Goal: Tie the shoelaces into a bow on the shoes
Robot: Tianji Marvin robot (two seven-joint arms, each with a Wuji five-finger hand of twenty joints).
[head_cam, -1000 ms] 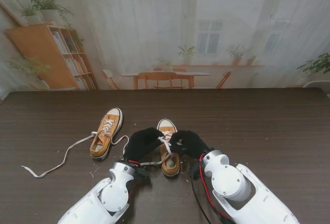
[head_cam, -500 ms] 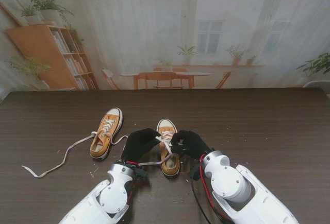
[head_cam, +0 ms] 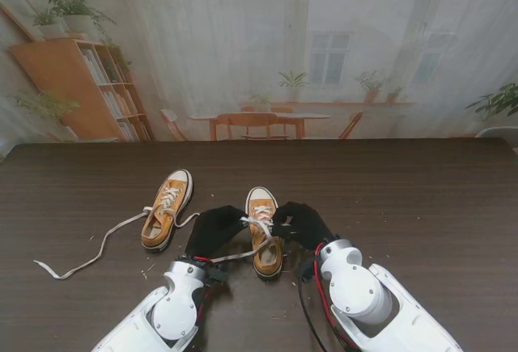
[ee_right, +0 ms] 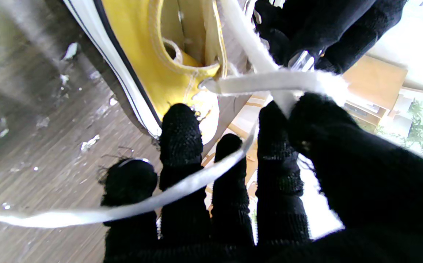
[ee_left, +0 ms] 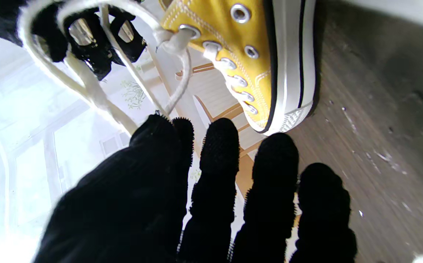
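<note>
Left hand [head_cam: 216, 231] and right hand [head_cam: 301, 222] pinching white shoelace [head_cam: 257, 224] over near yellow sneaker [head_cam: 265, 239], fingers clamped, tensioning for bow; second sneaker [head_cam: 167, 208] waiting untied.

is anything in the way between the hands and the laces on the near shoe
Nothing visible. Both the left hand and right hand are already at the near shoe, each pinching its white lace between thumb and forefinger. The other shoe lies apart to the left, its laces loose on the table.

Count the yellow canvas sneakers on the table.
2: one yellow canvas sneaker lies left, laces trailing loose; the other yellow sneaker sits between both hands.
</note>
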